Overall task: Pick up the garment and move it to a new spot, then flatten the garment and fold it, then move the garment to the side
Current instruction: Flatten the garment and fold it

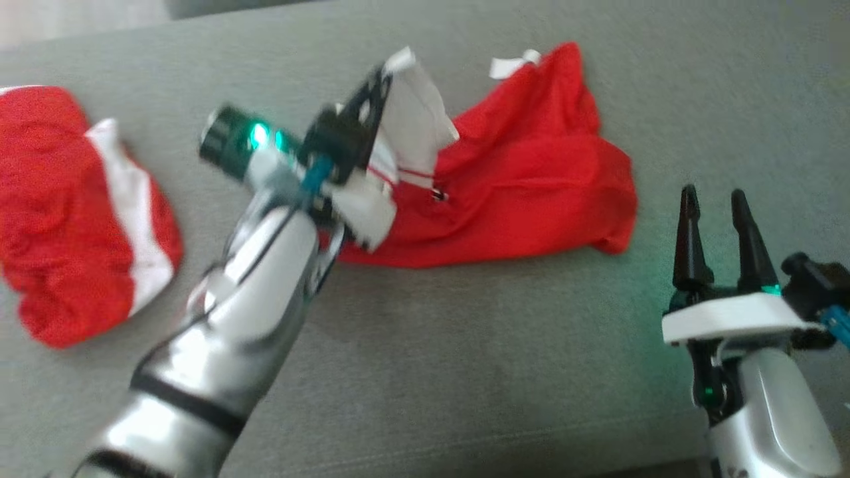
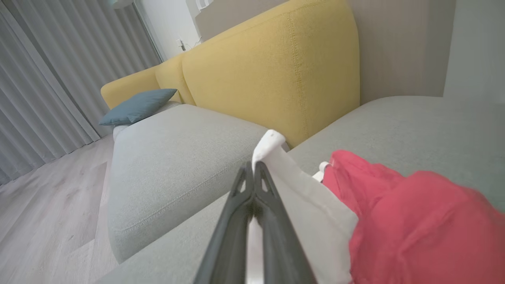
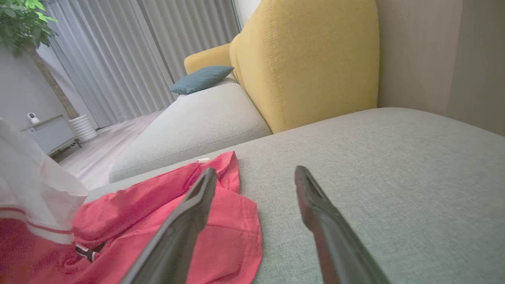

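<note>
- Step in hand, my read: the first pickup, with no carry to the new spot yet.
- Left pincer (image 1: 378, 83) is pressed together on the white band (image 1: 415, 119) of the red garment (image 1: 531, 166). That end looks raised.
- The rest of the garment lies crumpled mid-seat on the grey sofa cushion (image 1: 465, 365).
- Right pincer (image 1: 712, 196) is spread and empty, near the garment's right edge but apart from it.
- A second red-and-white garment (image 1: 60, 212) is bunched at the far left, well apart.
- Next: open the left pincer and let go of the white band, leaving the garment in about the same spot. A one-point grip would likely leave it hanging bunched, so the right pincer should take a second edge for flattening.
</note>
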Tool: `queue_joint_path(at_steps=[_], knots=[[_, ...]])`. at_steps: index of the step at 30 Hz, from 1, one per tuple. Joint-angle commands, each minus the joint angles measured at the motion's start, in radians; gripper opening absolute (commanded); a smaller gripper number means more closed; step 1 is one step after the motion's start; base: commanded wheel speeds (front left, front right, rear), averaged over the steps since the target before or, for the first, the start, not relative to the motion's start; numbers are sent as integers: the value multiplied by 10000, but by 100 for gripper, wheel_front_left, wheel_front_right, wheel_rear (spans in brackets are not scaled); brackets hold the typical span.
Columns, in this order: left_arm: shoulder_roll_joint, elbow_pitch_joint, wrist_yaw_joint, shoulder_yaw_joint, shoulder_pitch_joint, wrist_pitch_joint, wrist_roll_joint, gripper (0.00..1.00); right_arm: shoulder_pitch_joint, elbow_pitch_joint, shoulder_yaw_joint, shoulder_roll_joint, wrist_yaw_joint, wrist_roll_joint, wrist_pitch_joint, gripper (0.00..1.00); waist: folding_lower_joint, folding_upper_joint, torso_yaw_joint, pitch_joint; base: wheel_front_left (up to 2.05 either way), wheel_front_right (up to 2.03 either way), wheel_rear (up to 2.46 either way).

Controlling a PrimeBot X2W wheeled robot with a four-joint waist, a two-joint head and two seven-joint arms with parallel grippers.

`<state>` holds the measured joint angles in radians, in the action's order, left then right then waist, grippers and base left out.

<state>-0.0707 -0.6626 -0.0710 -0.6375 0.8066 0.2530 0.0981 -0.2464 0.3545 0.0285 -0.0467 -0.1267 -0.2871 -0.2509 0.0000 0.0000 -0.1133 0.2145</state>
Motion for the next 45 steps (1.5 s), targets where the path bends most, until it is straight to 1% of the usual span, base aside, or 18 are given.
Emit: queue_joint_path(at_steps=[1,6,11,17,20,21,22,23,26,31,34,38,41,45], knots=[[-484,752,79,162,-257,82,102,0,187,-209,-136,-35,-40,127,-108,100,0,0,556,-498,0,0,0],[-1122,1588,401,-199,-1952,-186,326,0,440,0,-32,-35,-40,234,-108,100,0,0,1128,-1050,0,0,0],[-1743,2289,749,-696,-3526,-671,492,0,540,223,9,-35,-40,255,-109,100,0,0,1395,-1502,0,0,0],[-2063,2761,988,-1136,-4647,-991,661,0,657,407,-64,-35,-40,252,-109,100,0,0,1467,-1837,0,0,0],[-2087,2793,1112,-1400,-5174,-1186,814,0,738,492,-122,-35,-40,265,-109,100,0,0,1456,-2001,0,0,0],[-2061,2760,1094,-1421,-5256,-1209,857,14,754,509,-140,-35,-40,275,-109,100,0,0,1440,-2026,0,0,0],[-2027,2734,1049,-1418,-5317,-1193,896,69,762,523,-159,-35,-40,285,-109,100,0,0,1419,-2034,0,0,0],[-1972,2703,974,-1371,-5374,-1155,969,100,767,535,-174,-35,-40,296,-109,100,0,0,1399,-2045,0,0,0],[-1824,2629,740,-1166,-5513,-967,1212,100,778,566,-180,-35,-40,345,-109,100,0,0,1332,-2066,0,0,0],[-1630,2850,108,-371,-5654,-473,1806,100,786,358,-103,-35,-40,328,-109,100,0,0,1270,-2050,0,0,0],[-1670,3286,-624,276,-5690,-160,1891,100,854,60,-180,-35,-40,230,-109,100,0,0,1285,-2015,0,0,0],[-1569,4038,-1318,1166,-5941,35,2208,100,973,-203,80,-35,-40,338,-109,100,0,0,1450,-1918,0,0,0],[-1466,4459,-1543,1604,-6153,74,2341,100,971,-136,432,-35,-40,645,-109,100,0,0,1607,-1800,0,0,0],[-1426,4718,-1473,1737,-6281,83,2167,100,650,444,1096,-35,-40,1018,-67,100,0,0,1799,-1575,0,0,0]])
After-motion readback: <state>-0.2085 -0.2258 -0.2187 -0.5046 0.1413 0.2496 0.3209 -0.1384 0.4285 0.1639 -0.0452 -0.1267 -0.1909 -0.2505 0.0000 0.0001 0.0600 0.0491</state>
